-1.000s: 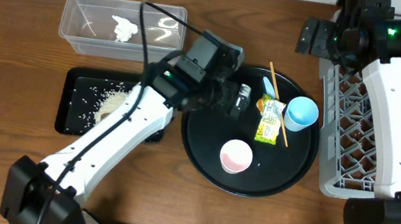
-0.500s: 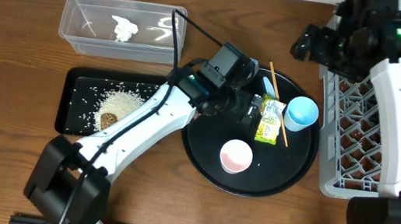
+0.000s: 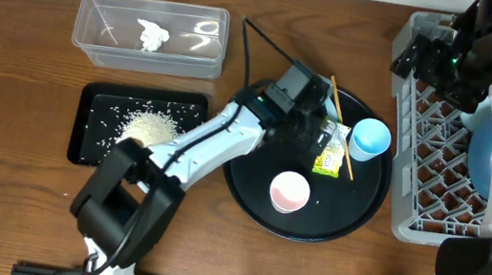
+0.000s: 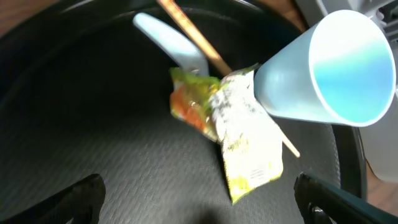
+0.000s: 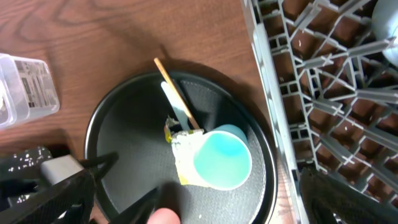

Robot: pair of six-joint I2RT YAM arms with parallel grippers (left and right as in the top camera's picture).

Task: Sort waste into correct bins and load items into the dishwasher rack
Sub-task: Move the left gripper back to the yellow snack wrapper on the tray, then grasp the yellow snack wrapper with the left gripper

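**A:** What sits furthest left?

**B:** The clear tub (image 3: 105,41), with the crumpled white tissue (image 3: 152,36) inside. Just below it, the shallow black tray (image 3: 97,97) holds the scattered white rice (image 3: 149,127).

**A:** And the left gripper (image 4: 196,199)?

**B:** It hangs low over the round black tray (image 3: 353,196), jaws spread wide and gripping nothing. The printed wrapper (image 4: 239,134) lies just ahead of its fingers.

**A:** What else is on that round tray?

**B:** The wrapper overlaps the end of the white utensil (image 4: 171,43) and part of the wooden chopstick (image 4: 186,28). The light blue cup (image 3: 370,139) touches the wrapper's right side. The pink cup (image 3: 289,192) stands apart, nearer the front.

**A:** And on the right?

**B:** The grey rack (image 3: 423,182), with the blue plate (image 3: 479,161) inside, half hidden by the arm. The right gripper (image 5: 199,186) hovers above the rack's left edge, jaws released and empty.
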